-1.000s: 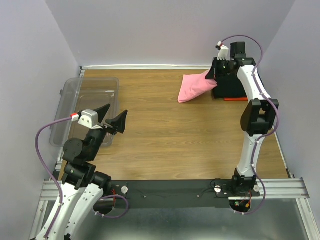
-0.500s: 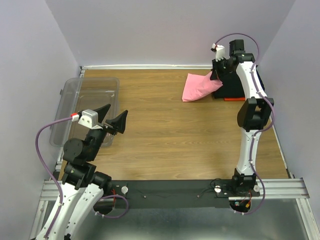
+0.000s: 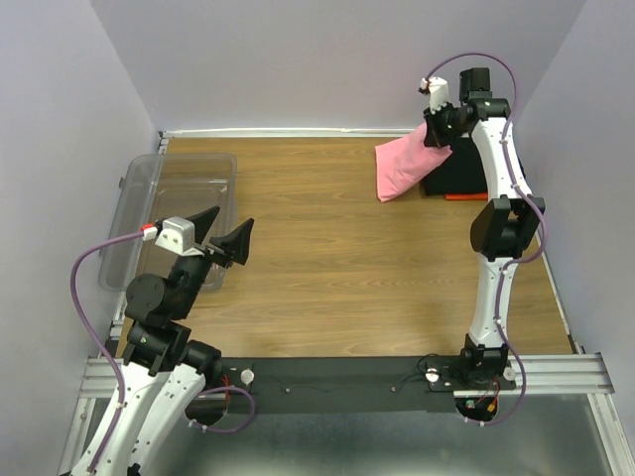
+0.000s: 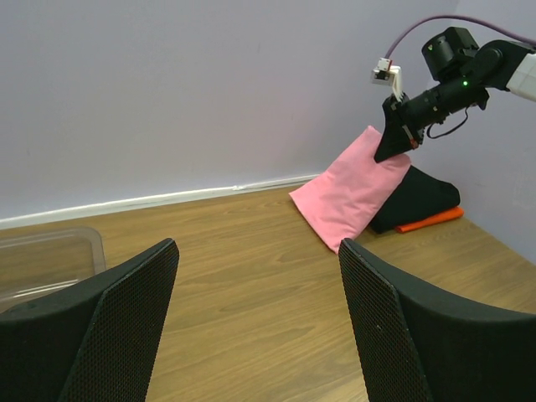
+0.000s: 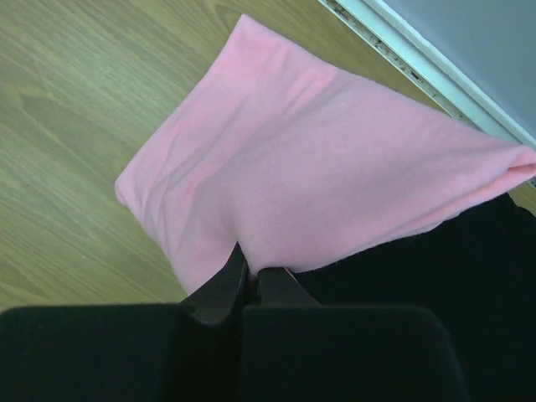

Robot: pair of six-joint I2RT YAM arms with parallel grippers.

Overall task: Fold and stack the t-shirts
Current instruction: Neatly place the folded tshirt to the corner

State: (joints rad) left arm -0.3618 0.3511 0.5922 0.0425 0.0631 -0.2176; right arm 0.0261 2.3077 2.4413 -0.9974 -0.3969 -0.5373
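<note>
right end effector (image 5: 249,270): clamped tight on pink shirt (image 3: 402,167) edge, raised so cloth hangs free for carrying
pink shirt: folded, dangles slanted at far right, lower corner near table (image 3: 317,288), contact unclear
black shirt (image 3: 453,178): flat on orange-red shirt (image 3: 466,196), likely stack base
left end effector (image 4: 258,251): spread wide, nothing held, parked by tub (image 3: 149,188), out of the way
step: probably dropping pink onto stack

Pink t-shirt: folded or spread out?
Folded: the pink t-shirt hangs as a compact rectangle, pinched at one edge by the right hand.

Matt pink cloth t-shirt (image 3: 405,166), wood-grain table (image 3: 317,268)
</note>
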